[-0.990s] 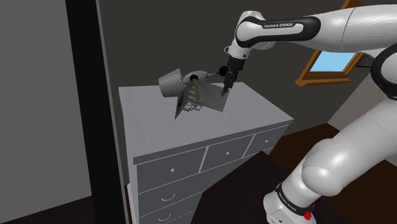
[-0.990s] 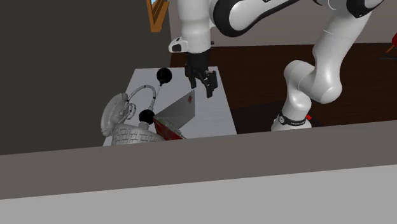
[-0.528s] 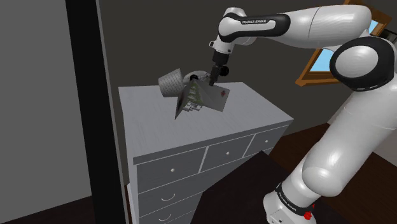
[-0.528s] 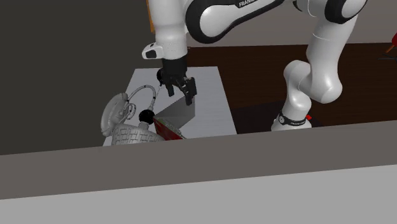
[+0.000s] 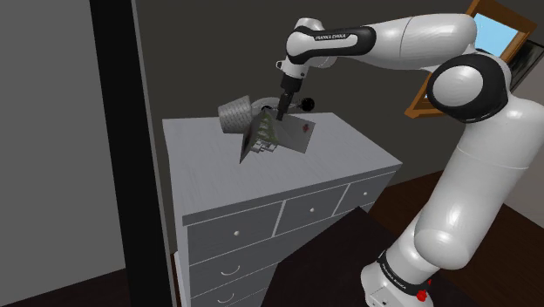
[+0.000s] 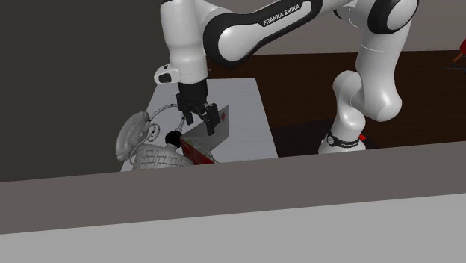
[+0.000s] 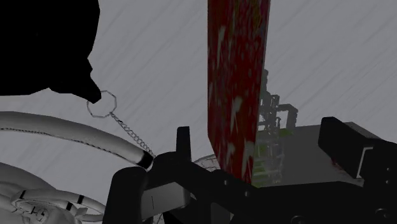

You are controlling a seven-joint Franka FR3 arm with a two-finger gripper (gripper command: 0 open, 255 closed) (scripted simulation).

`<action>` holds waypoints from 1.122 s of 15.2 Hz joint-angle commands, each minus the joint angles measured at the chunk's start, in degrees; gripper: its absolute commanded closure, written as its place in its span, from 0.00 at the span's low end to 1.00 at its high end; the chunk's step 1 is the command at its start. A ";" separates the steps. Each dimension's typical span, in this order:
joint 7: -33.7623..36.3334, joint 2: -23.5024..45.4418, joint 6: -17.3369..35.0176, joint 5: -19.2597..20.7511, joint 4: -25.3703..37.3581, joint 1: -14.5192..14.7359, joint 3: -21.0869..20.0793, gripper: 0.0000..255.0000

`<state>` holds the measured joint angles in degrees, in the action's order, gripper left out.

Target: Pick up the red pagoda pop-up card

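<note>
The white arm (image 5: 410, 44) reaches from its stand across to a grey chest of drawers (image 5: 261, 187). On the chest's top the pop-up card (image 5: 283, 135) stands open like a tent. Its inner faces look grey in the shoulder view, while a red panel (image 7: 238, 76) with a small lattice tower beside it shows in the wrist view. A grey lamp with a woven shade and a thin chain sits just behind the card. The pincer (image 6: 203, 119) hangs over the card's upper edge with its fingers apart. The red panel rises between them, and neither finger is clearly touching it.
</note>
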<state>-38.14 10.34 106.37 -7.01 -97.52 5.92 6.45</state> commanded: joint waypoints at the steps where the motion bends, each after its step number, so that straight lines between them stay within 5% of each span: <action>1: -0.24 0.04 1.68 -0.07 -1.65 0.00 -0.01 0.00; 3: -0.29 0.11 2.10 -0.09 -2.00 0.01 -0.02 0.00; 4: -0.33 0.13 2.06 -0.10 -1.95 -0.02 0.00 1.00; 17: 0.03 -0.32 -0.83 0.06 0.51 -0.02 0.02 1.00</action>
<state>-38.14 10.30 106.27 -7.00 -97.49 5.93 6.44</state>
